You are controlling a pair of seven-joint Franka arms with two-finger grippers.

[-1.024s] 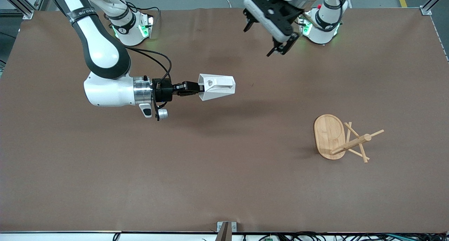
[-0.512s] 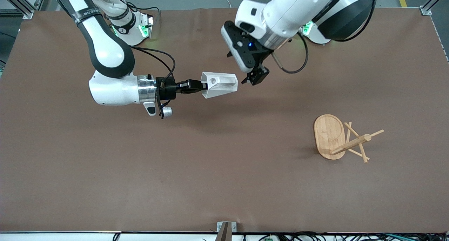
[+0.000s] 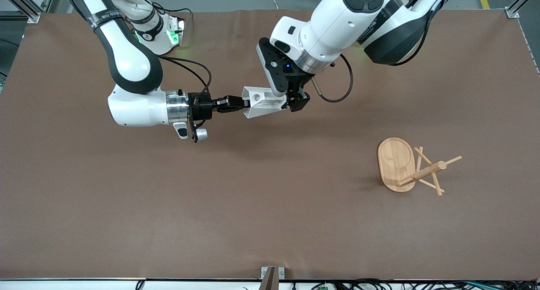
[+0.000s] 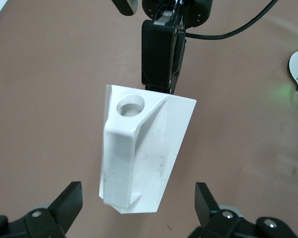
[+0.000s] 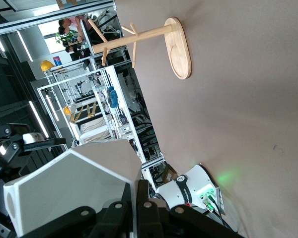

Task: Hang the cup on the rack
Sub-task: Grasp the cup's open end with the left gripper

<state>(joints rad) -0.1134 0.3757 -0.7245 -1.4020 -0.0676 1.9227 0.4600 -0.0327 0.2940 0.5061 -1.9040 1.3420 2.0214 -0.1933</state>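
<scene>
The white faceted cup (image 3: 263, 102) hangs on its side in the air over the middle of the table, handle with round hole (image 4: 130, 107) facing up. My right gripper (image 3: 240, 104) is shut on the cup's rim wall (image 5: 69, 188), fingers (image 5: 139, 198) pinched on it. My left gripper (image 3: 291, 103) is open at the cup's narrow bottom end; its fingertips (image 4: 72, 193) flank the cup (image 4: 144, 148) with gaps on both sides, not touching. The bamboo rack (image 3: 415, 169) stands upright toward the left arm's end, nearer the front camera.
The rack's oval base (image 3: 394, 161) sits flat on the brown table cover, pegs (image 5: 134, 34) sticking out from the post. Both arm bases (image 3: 158, 34) stand along the table's back edge. A cable loops under the left wrist (image 3: 337, 93).
The left arm has swung down from near its base to the cup, its open fingers now flanking the cup's bottom end. The right arm has shifted the cup slightly toward it.
</scene>
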